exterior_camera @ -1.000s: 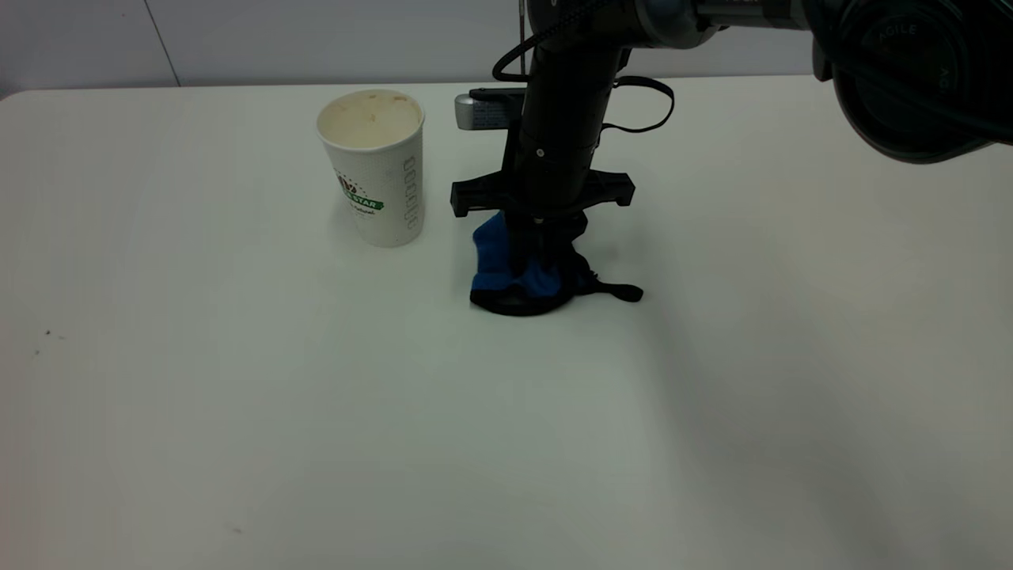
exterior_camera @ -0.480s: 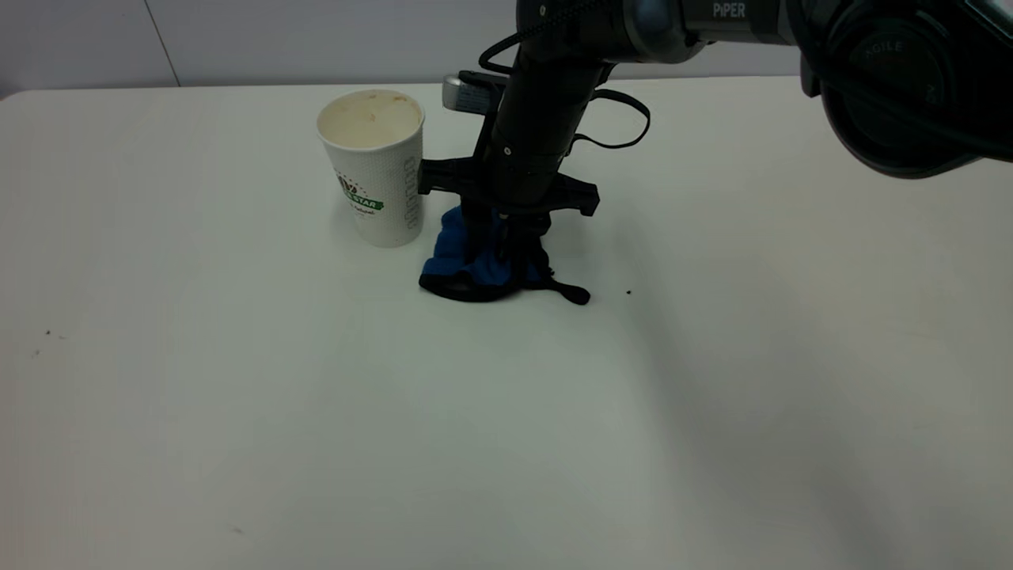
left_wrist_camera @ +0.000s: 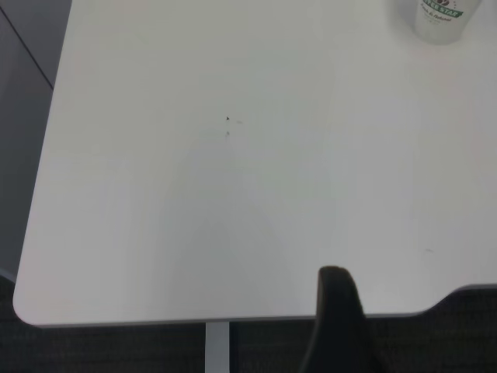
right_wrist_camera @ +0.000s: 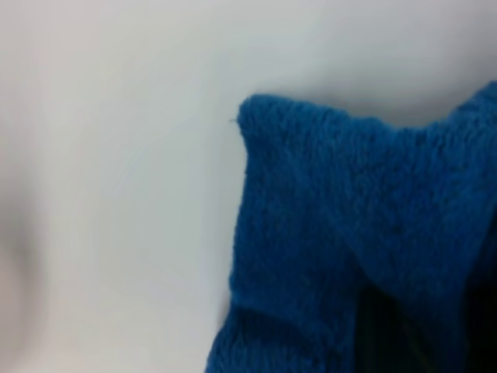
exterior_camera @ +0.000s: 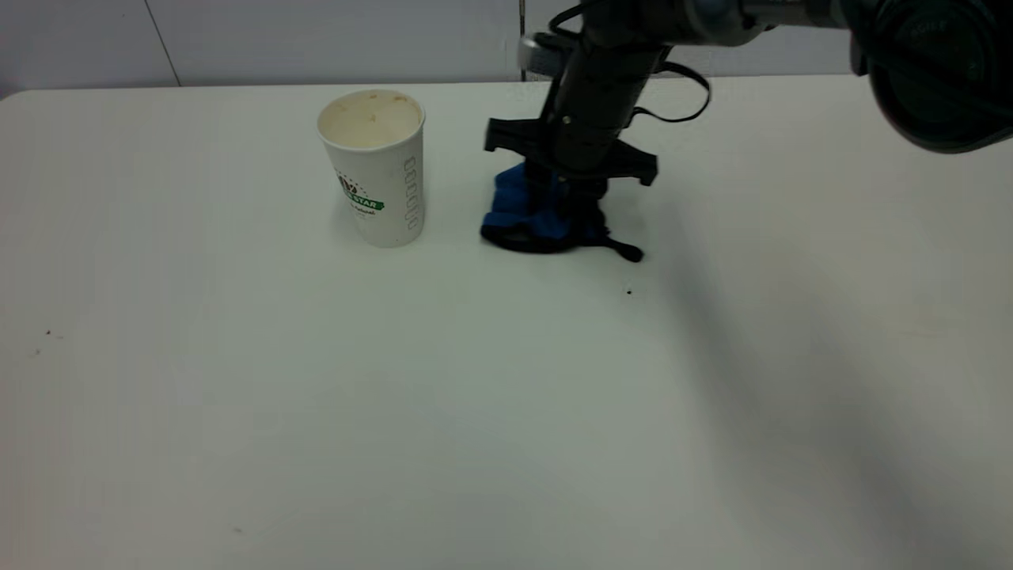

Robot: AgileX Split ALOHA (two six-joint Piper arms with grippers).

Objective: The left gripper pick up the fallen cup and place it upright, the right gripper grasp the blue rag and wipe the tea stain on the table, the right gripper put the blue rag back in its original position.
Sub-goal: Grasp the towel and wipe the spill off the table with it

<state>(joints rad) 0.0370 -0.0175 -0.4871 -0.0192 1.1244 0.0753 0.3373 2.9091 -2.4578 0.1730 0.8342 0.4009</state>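
Observation:
The white paper cup with a green logo stands upright on the table, left of centre. It also shows at the edge of the left wrist view. My right gripper points down and is shut on the blue rag, pressing it on the table to the right of the cup, apart from it. The rag fills much of the right wrist view. No tea stain shows around the rag. My left gripper is parked back over the table's near corner, far from the cup.
The white table stretches wide in front of the cup and rag. A small dark speck lies just in front of the rag. Tiny specks lie at the far left. The table's edge and corner show in the left wrist view.
My right gripper dragged the rag left up to the cup, then back right and farther toward the rear of the table. The cup has not moved.

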